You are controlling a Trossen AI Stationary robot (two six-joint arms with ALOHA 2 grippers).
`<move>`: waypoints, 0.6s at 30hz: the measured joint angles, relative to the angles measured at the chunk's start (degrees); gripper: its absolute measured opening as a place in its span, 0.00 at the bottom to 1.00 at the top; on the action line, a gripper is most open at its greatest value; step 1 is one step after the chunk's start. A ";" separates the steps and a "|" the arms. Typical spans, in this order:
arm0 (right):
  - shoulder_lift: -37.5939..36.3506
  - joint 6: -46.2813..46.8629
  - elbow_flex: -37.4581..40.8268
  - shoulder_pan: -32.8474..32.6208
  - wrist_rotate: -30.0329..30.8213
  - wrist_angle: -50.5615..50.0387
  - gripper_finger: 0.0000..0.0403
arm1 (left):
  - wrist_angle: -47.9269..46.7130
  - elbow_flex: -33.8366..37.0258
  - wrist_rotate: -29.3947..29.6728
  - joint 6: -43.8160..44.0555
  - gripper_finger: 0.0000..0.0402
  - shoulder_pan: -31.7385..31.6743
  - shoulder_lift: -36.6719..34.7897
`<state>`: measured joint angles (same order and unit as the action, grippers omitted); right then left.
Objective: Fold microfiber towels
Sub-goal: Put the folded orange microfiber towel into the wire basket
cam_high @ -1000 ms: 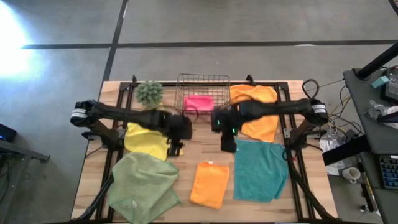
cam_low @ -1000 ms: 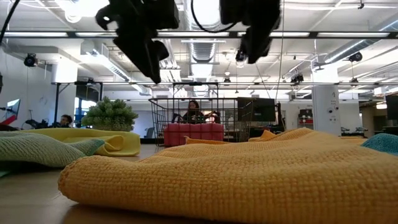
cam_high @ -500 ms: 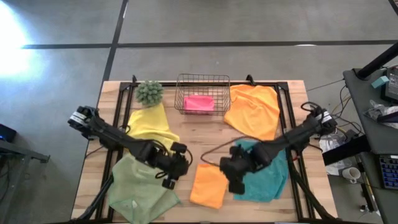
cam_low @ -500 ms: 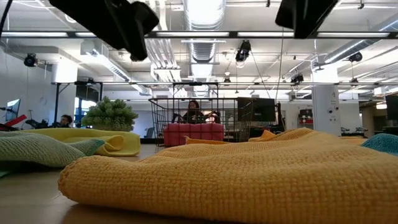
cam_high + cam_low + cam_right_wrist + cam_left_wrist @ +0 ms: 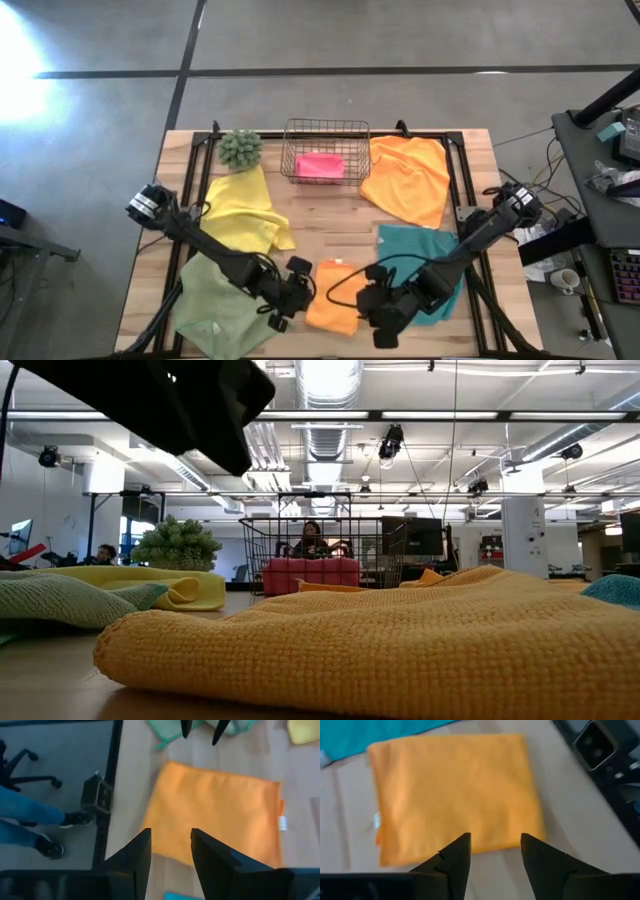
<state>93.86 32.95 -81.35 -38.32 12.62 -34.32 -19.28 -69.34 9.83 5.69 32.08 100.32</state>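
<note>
— What do you see from above?
— My left gripper (image 5: 290,302) and right gripper (image 5: 378,310) flank the folded orange towel (image 5: 334,296) at the table's (image 5: 330,225) near edge. Sage towel (image 5: 218,305) behind my left, teal towel (image 5: 425,260) behind my right; yellow towel (image 5: 244,205), second orange towel (image 5: 408,178) and the pink towel (image 5: 320,165) in the basket (image 5: 326,150) lie beyond.
— Your wrists?
— Left fingers (image 5: 457,852) spread, empty, just short of the towel's (image 5: 455,795) edge. Right fingers (image 5: 207,847) parted too — over the towel (image 5: 215,815), holding nothing.
</note>
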 joint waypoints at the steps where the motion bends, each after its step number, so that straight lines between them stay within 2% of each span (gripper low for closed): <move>1: 0.32 -0.01 0.02 -0.45 -0.01 0.63 0.32 | 0.96 -0.54 -0.04 0.02 0.39 0.51 0.79; 12: 6.78 -3.57 0.05 -3.43 -1.18 2.48 0.31 | 0.68 -8.31 1.06 2.99 0.39 3.69 9.55; 16: 8.73 -3.38 0.03 -2.93 -5.18 5.25 0.31 | 0.89 -9.12 1.15 3.04 0.39 3.78 10.81; 18: 9.75 -4.63 0.05 -2.89 -5.33 6.72 0.32 | 0.80 -9.12 1.15 3.02 0.39 3.95 11.17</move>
<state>103.61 28.32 -81.30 -41.21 7.29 -27.59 -18.48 -78.46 10.98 8.71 36.02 111.49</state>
